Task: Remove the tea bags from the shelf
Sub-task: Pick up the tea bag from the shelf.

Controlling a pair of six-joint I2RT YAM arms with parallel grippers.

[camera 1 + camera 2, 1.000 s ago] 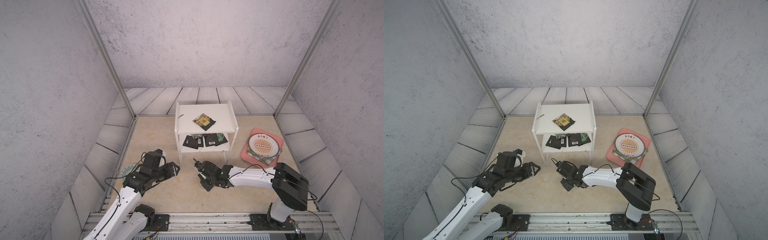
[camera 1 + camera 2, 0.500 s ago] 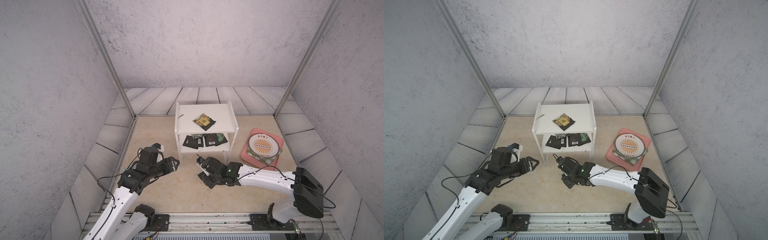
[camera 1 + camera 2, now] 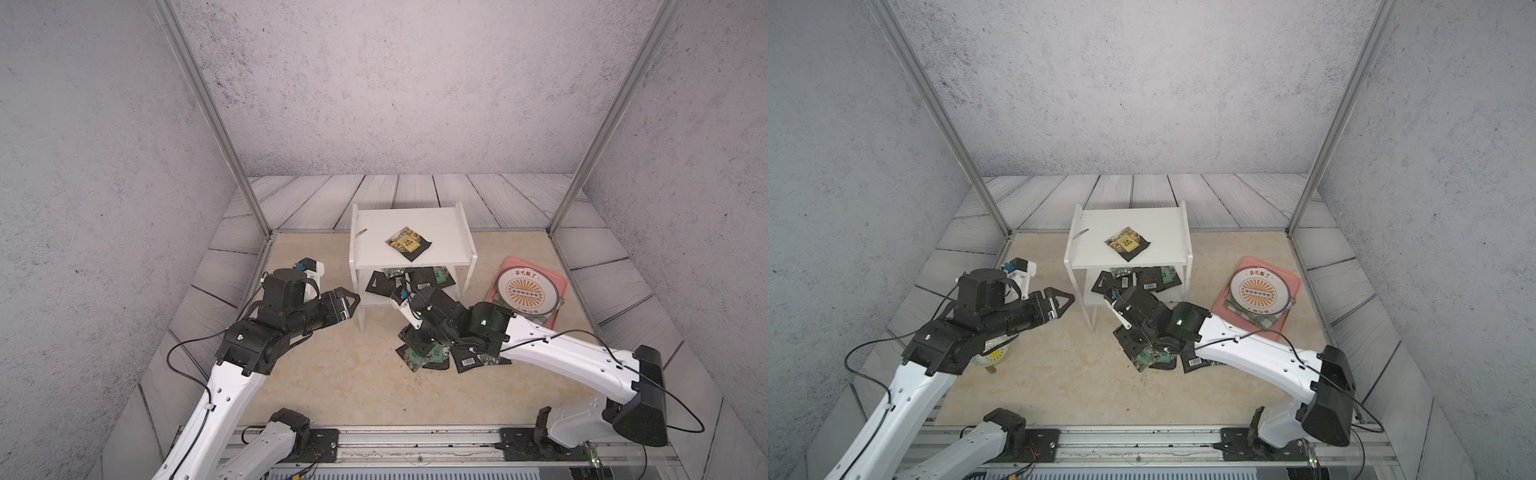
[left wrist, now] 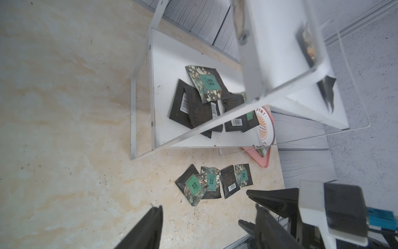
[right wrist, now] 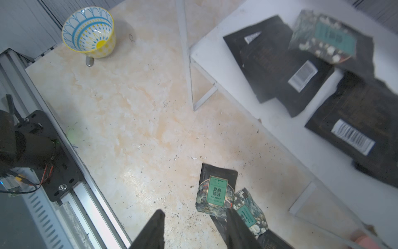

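- right gripper [image 5: 193,234]: two dark fingers apart, bare floor [image 5: 129,107] between them, nothing held
- two tea bags [image 5: 215,191] flat on the floor, green labels up, overlapping; one sits partly behind a finger, contact unclear
- shelf [image 5: 280,133]: white lower board, blurred
- black sachets [image 5: 269,60] piled on that board, overlapping; two show white barcodes, one green side up
- bowl [image 5: 89,32]: blue-and-yellow pattern, upright, well apart from the shelf
- floor beige, scattered dark specks
- metal rail [image 5: 97,200] along the floor edge, black mount plate on it
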